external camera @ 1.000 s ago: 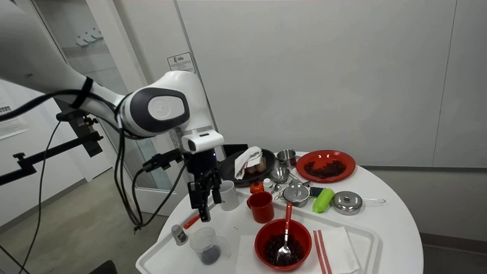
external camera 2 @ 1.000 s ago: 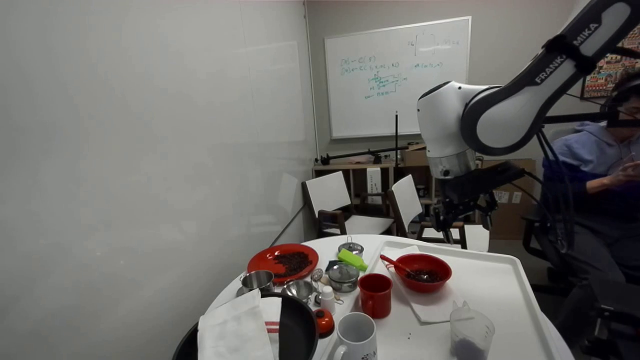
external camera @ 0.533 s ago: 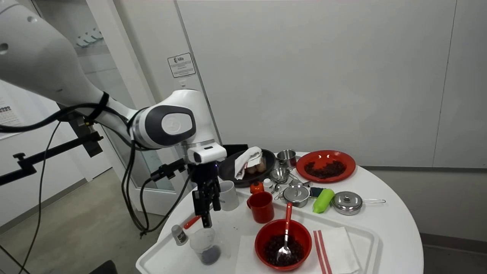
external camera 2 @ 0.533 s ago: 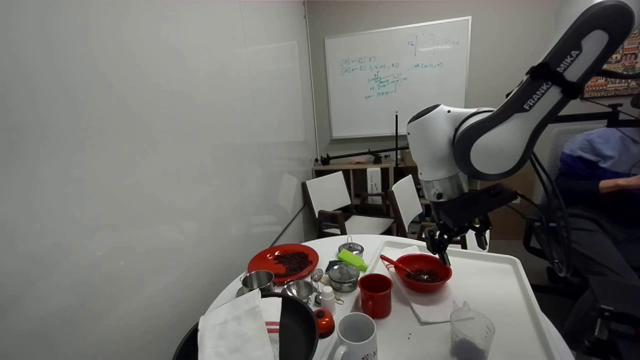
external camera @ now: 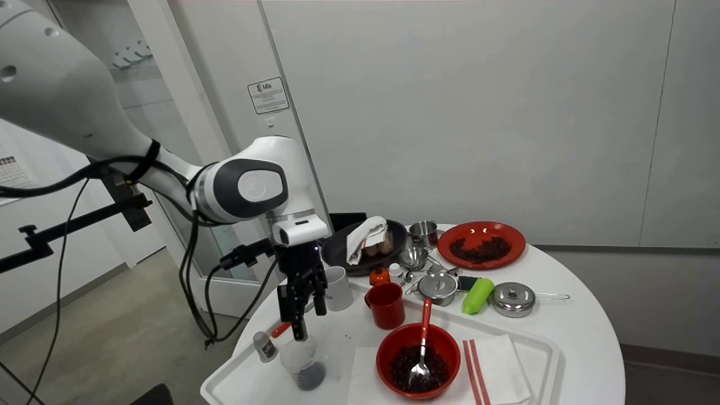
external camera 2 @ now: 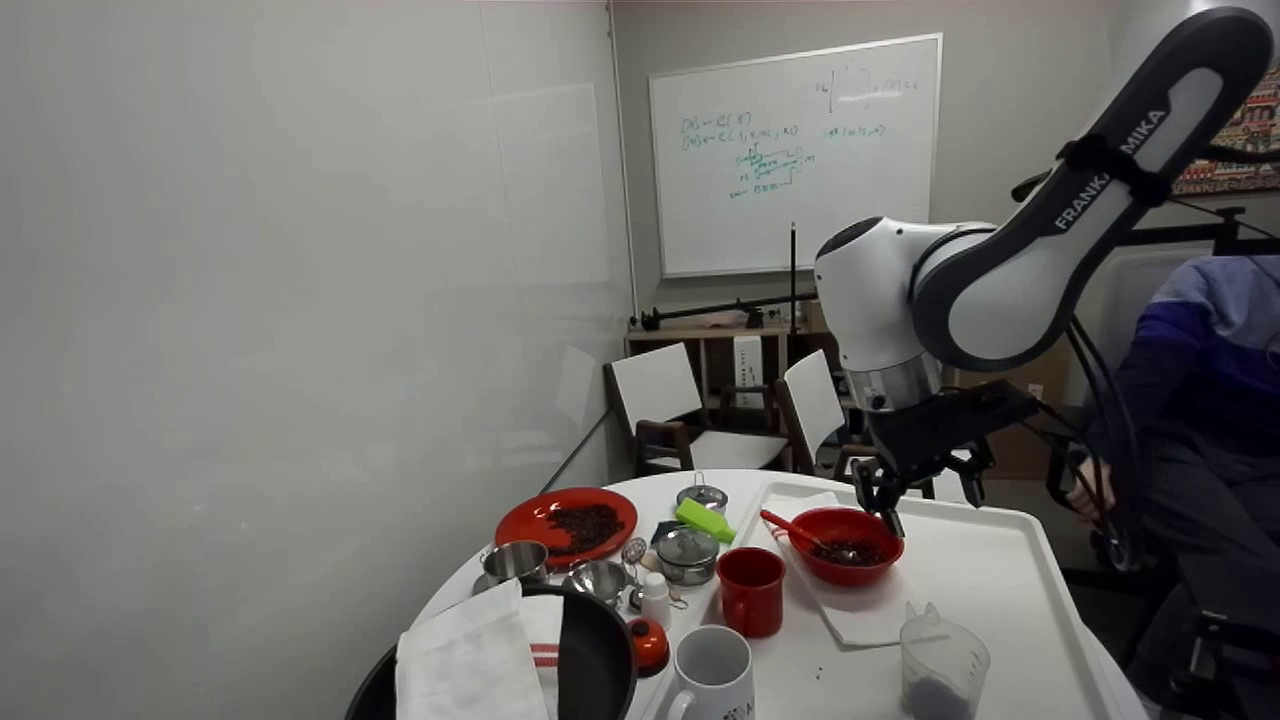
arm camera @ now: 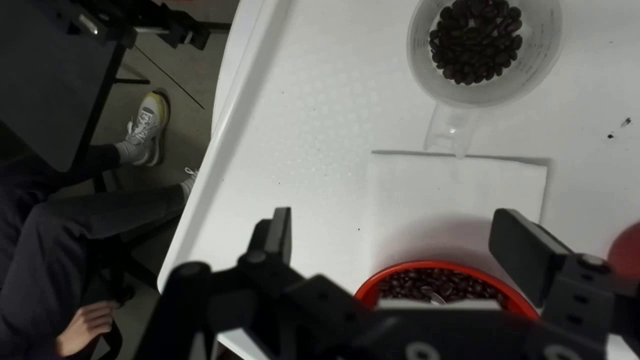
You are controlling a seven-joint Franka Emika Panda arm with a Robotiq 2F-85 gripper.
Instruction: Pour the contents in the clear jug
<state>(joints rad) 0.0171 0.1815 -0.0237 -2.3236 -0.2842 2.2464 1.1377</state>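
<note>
A white cloth (external camera 2: 465, 660) lies over a black pan (external camera 2: 598, 645), and a whiteboard (external camera 2: 790, 220) hangs beyond white chairs (external camera 2: 655, 385).

We read FRANKA and MIKA on the arm (external camera 2: 985, 300). Whiteboard (external camera 2: 795, 160) behind the arm: green writing, mostly illegible. Mug (external camera 2: 712, 668), lower than the arm: an M. Sign (external camera: 268, 96) beyond the arm: apparently Mila.
</note>
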